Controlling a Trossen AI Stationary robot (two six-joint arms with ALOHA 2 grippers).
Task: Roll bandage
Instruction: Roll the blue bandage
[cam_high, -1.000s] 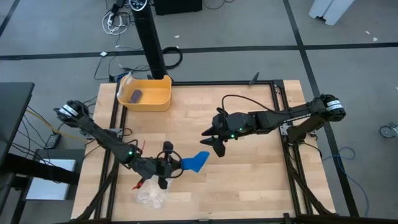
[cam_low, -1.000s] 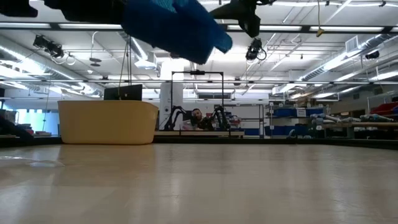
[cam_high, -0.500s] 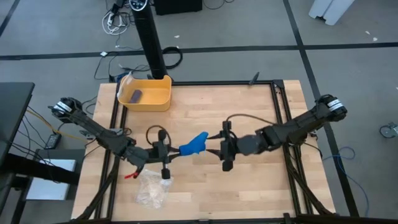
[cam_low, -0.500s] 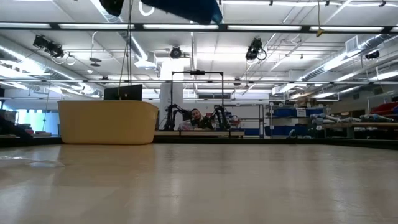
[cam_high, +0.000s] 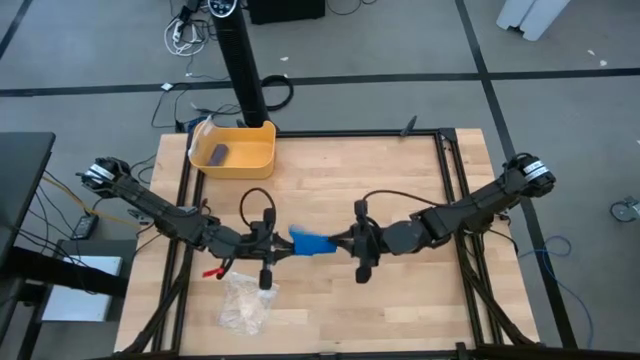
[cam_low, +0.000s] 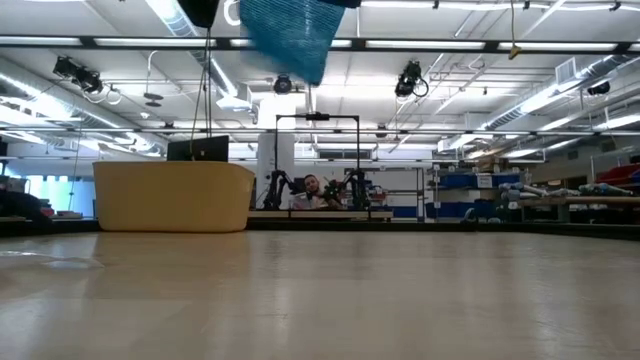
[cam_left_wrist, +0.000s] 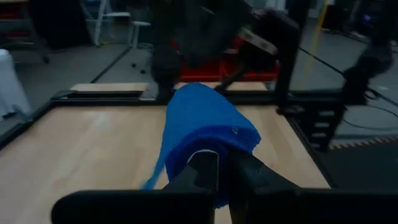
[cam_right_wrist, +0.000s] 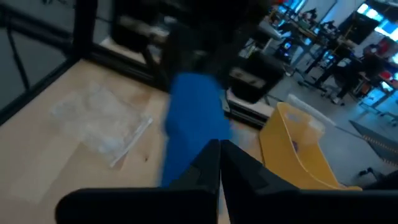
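The blue bandage (cam_high: 310, 243) hangs in the air over the middle of the table, bunched into a short thick wad, between my two grippers. In the low view only its lower part (cam_low: 290, 35) shows at the top edge, well clear of the tabletop. My left gripper (cam_high: 280, 246) is shut on its left end, and my right gripper (cam_high: 340, 243) is shut on its right end. The two grippers point at each other. My left gripper pinches the bandage's left end (cam_left_wrist: 205, 149) between its two fingers, coming level from the table's left. The wad stands out beyond the fingertips, clear of the table. My right gripper pinches the bandage's right end (cam_right_wrist: 199, 140) between its two fingers, coming level from the table's right. The cloth is bunched and slack; how many layers, I cannot tell.
A yellow bin (cam_high: 250, 160) holding a small purple block (cam_high: 218, 153) stands at the far left, beside a black post (cam_high: 245, 80). A clear plastic bag (cam_high: 243, 303) lies near the front edge, below the left arm. Bare wood lies right of the grippers.
My left gripper has carried the bandage up and toward the table's far edge. My right gripper has swung toward the near edge, met the bandage's free end and shut on it. The bandage now bridges the two grippers as a shorter wad.
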